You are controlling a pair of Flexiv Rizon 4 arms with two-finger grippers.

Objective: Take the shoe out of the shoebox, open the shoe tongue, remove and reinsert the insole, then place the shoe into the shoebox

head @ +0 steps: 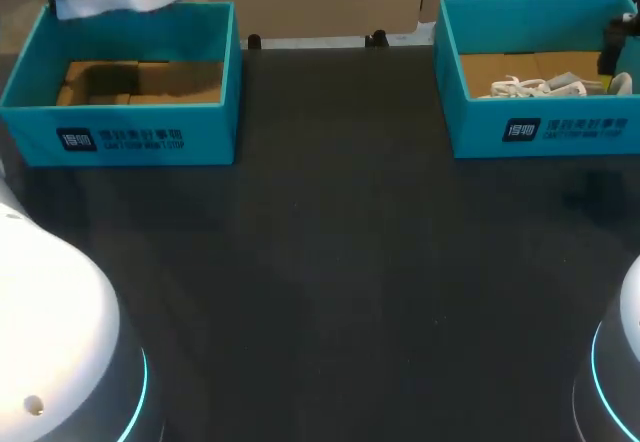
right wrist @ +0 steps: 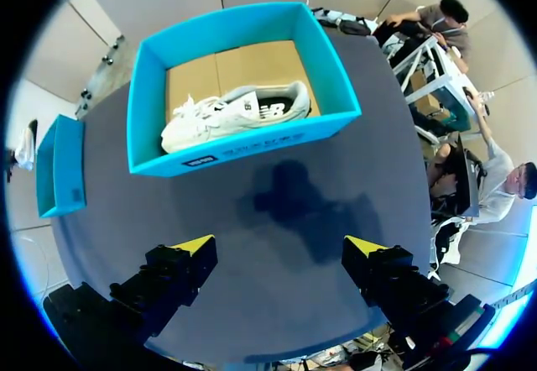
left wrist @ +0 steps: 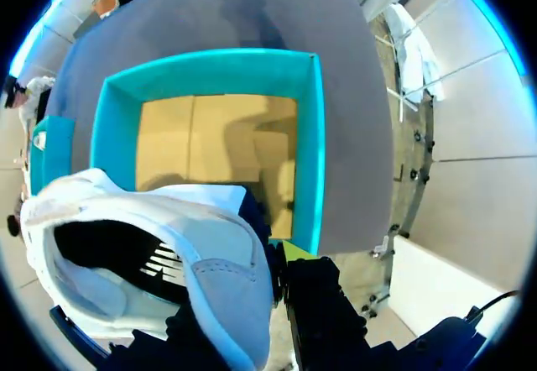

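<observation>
Left tool (left wrist: 281, 258) is clamped on the white shoe (left wrist: 151, 253). One yellow tip shows against the upper and the other is hidden behind it. The shoe hangs above the left shoebox (left wrist: 315, 136) at the far left of the desk (right wrist: 294, 287). The box floor is bare cardboard, so I judge the lift-out done. The shoe's opening faces my wrist, which suits the tongue and insole work. Right tool (right wrist: 281, 245) has its fingers wide apart and grips nothing. It hovers over the desk just near of the right shoebox (right wrist: 243, 144), where a second shoe (right wrist: 235, 111) lies. This tool is likely free to help.
</observation>
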